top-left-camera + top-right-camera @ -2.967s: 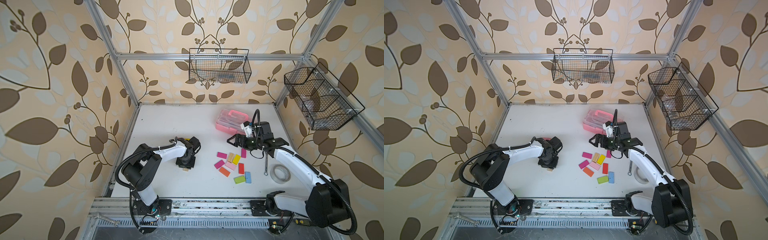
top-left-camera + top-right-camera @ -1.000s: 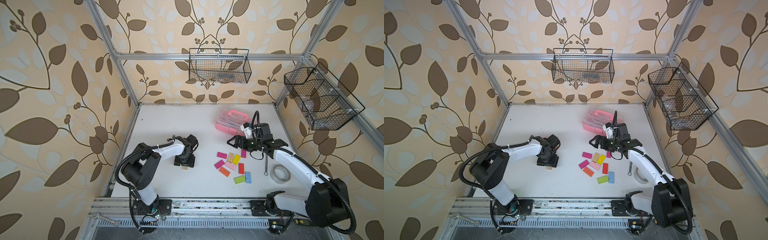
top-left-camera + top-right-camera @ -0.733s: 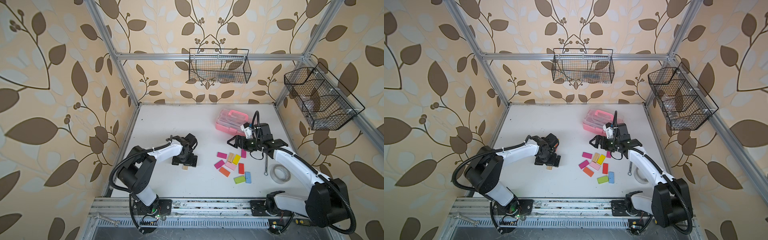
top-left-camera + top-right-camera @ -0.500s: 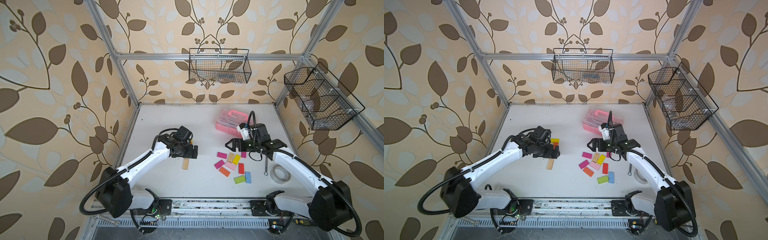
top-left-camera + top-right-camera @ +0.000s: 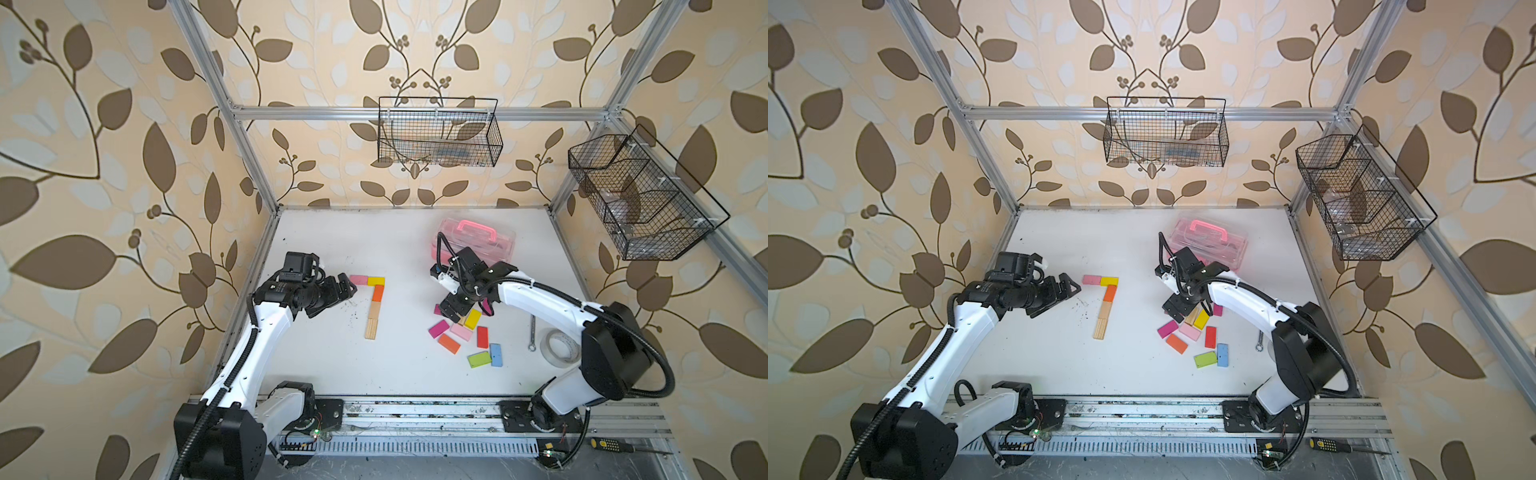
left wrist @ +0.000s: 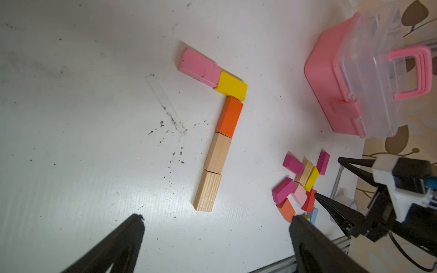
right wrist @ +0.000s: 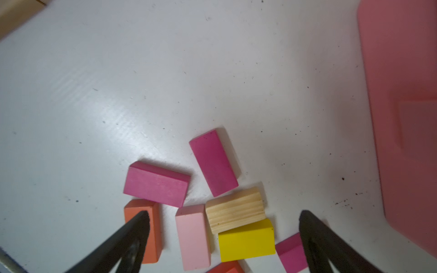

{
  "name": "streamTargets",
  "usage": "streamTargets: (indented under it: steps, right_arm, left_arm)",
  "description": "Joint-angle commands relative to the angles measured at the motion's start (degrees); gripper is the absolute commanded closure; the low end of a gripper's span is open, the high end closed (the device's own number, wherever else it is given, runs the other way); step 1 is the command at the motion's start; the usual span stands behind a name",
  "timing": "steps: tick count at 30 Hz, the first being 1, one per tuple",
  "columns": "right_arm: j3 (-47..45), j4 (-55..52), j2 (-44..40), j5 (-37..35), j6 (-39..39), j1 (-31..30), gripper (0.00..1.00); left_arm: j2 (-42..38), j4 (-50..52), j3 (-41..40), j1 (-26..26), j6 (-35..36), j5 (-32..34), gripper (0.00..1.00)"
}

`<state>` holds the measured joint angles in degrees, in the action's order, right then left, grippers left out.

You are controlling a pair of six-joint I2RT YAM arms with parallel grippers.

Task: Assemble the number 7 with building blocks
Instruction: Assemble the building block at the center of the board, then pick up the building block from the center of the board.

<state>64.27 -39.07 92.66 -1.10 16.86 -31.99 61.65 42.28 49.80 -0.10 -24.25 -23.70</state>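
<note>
The number 7 lies flat on the white table [image 5: 324, 361]: a pink block [image 5: 358, 279] and a yellow block [image 5: 375, 281] form the bar, and an orange block [image 5: 377, 293], a plain wood block [image 5: 374, 309] and a striped wood block [image 5: 371, 328] form the stem. My left gripper [image 5: 345, 286] hovers open and empty just left of the bar. Loose building blocks [image 5: 461, 332] lie in a pile to the right. My right gripper [image 7: 224, 212] is open above that pile, over a striped wood block [image 7: 234, 210] and a yellow block [image 7: 246, 240].
A pink clear-lidded case [image 5: 478, 241] stands behind the right gripper. A tape roll [image 5: 559, 347] and a small wrench [image 5: 532, 332] lie at the right edge. Wire baskets [image 5: 438, 133] hang on the back and right walls.
My left gripper opened, let go at the stem's lower end and drew back up and left, uncovering the whole 7. My right gripper turned and came down over the loose pile.
</note>
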Motion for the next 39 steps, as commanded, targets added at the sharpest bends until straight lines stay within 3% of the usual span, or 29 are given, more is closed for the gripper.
streamTargets:
  steps: [1, 7, 27, 37, 39]
  right_arm:
    - [2.61, -3.38, 2.75, -3.73, 8.54, 0.26, 0.05]
    - [3.18, -2.14, 6.77, -5.45, 11.98, 0.67, 0.11]
    - [4.20, 1.41, 13.93, 1.22, 14.89, -0.99, 0.24]
    - [4.11, 2.94, 14.75, 3.80, 16.00, -1.11, 0.63]
    - [4.15, 2.71, 14.35, 4.09, 16.44, -1.08, 0.66]
  left_arm:
    - [1.10, -1.16, -1.36, 1.86, 3.22, -6.13, 0.01]
    - [3.42, -1.63, -1.29, 1.94, 5.43, -7.36, 0.01]
    - [4.18, -2.26, -1.81, 1.94, 5.61, -8.38, 0.01]
    - [4.20, -2.38, -1.93, 1.93, 5.56, -8.64, 0.01]
    - [4.18, -2.34, -1.90, 1.94, 5.58, -8.71, 0.01]
